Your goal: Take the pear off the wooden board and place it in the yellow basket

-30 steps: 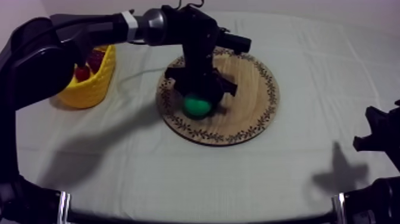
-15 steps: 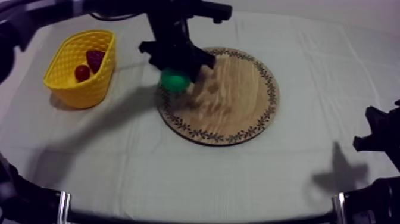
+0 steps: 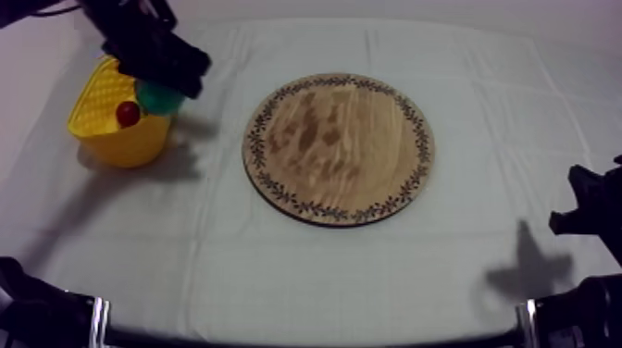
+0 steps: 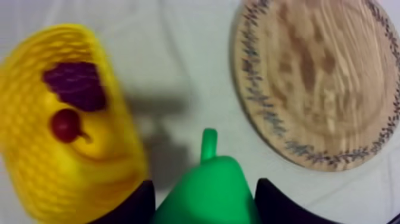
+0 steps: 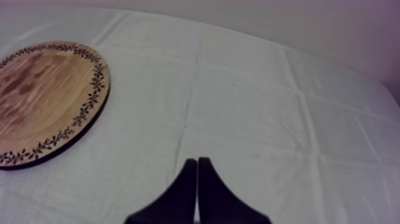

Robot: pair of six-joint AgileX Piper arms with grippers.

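One smooth green pear (image 4: pixel 208 190), stubby-stemmed, between my left fingers (image 4: pixel 134 208).

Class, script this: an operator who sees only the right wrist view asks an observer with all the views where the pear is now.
Observer: The left gripper is shut on the pear.
Operator: Where does it hang?
Observer: At the yellow basket's rim, on the side toward the wooden board.
Operator: Anything inside?
Observer: A bunch of grapes and a small red fruit.
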